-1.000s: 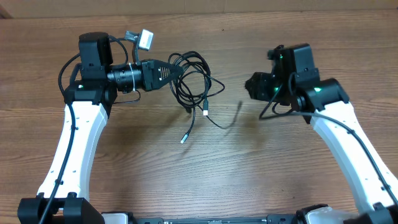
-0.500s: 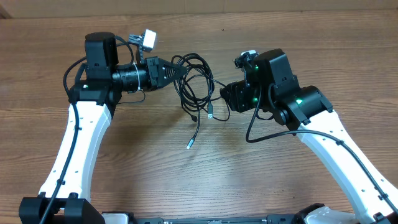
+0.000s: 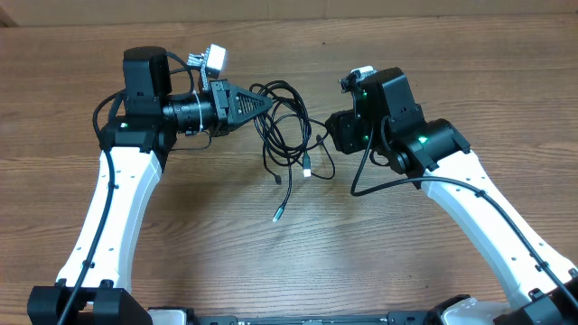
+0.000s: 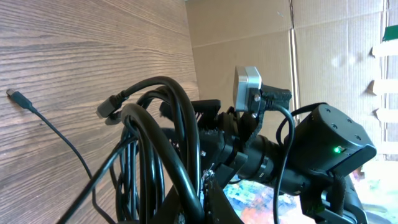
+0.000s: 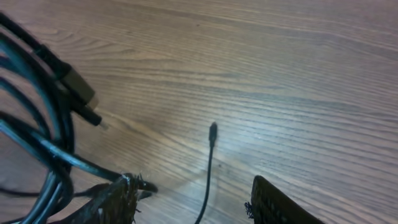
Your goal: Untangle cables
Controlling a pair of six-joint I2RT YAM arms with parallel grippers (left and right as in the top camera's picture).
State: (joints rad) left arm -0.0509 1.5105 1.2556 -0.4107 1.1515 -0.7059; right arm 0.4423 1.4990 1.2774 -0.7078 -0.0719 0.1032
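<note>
The cables (image 3: pixel 287 126) form a tangle of thin black loops between the two arms. My left gripper (image 3: pixel 266 103) is shut on the tangle's upper left edge. In the left wrist view the cable loops (image 4: pixel 163 134) rise thick in front of that gripper (image 4: pixel 200 200). One plug end (image 3: pixel 307 168) hangs below the tangle, and another plug end (image 3: pixel 277 217) hangs lower above the wood. My right gripper (image 3: pixel 327 135) stands open just right of the tangle. In its wrist view a single thin cord (image 5: pixel 210 158) runs between the open fingers (image 5: pixel 118 198), and the bundle (image 5: pixel 43 134) sits at the left.
A wooden table (image 3: pixel 406 262) carries everything. A cardboard wall (image 4: pixel 329 56) stands behind it, and the right arm's body (image 4: pixel 326 146) fills the left wrist view's lower right. A camera module (image 3: pixel 213 58) juts from the left wrist.
My right arm has swung left from clear of the tangle to right beside it. The left gripper has shifted slightly right with the cables, and the loose plug ends have slid a little right.
</note>
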